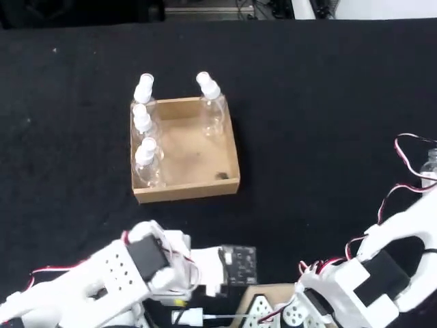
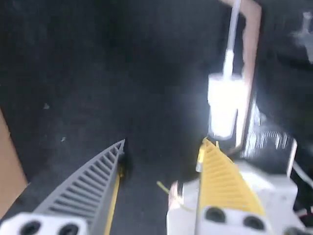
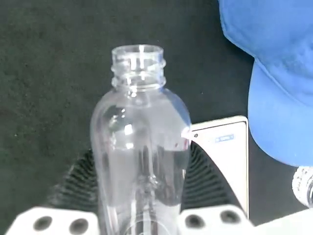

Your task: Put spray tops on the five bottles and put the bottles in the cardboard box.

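Observation:
The cardboard box (image 1: pixel 235 164) stands mid-table and holds several clear bottles with white spray tops, three along one wall (image 1: pixel 147 160) and one at the far corner (image 1: pixel 212 106). My right gripper (image 3: pixel 142 183) is shut on an uncapped clear bottle (image 3: pixel 142 142), which stands upright between its dark fingers. My left gripper (image 2: pixel 164 144) is open, one grey finger and one yellow. Just beyond its tips lies a loose white spray top (image 2: pixel 225 105) with its thin tube, also at the table's near edge (image 1: pixel 188 316). Nothing is between the left fingers.
The held bottle (image 1: pixel 430 164) is over the table's right side. A blue object (image 3: pixel 274 73) and a pale flat card (image 3: pixel 225 147) lie behind the held bottle. Both arms (image 1: pixel 136 266) (image 1: pixel 369 273) crowd the near edge. Black cloth covers the table around the box.

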Controlling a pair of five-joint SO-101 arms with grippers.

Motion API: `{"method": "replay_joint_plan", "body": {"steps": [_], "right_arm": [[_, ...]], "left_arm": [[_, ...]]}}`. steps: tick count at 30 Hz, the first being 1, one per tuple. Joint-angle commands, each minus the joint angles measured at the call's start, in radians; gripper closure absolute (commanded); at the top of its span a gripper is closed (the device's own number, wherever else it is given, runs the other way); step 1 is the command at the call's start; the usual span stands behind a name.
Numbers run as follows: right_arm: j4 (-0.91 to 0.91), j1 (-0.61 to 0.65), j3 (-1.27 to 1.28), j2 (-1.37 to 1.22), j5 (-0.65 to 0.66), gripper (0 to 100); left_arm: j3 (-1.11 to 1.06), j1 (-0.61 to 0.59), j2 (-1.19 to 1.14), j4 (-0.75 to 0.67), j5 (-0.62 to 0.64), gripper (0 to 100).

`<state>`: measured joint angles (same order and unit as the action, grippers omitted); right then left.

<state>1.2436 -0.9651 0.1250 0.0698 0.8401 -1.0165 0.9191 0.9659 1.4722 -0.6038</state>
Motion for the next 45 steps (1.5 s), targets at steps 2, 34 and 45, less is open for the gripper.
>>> {"method": "replay_joint_plan", "body": {"steps": [2,34,45], "right_arm": [[0.005,-0.032,-0.073,0.061,0.014,98.7],[0.092,-0.023,-0.189,0.061,0.008,98.6],[0.092,-0.023,-0.188,0.059,0.008,98.5]], "left_arm": [[-0.074,0.104,0.003,-0.137,0.121,71],[-0.282,0.263,0.012,-0.325,0.203,72],[-0.220,0.328,0.014,-0.328,0.219,92]]}}
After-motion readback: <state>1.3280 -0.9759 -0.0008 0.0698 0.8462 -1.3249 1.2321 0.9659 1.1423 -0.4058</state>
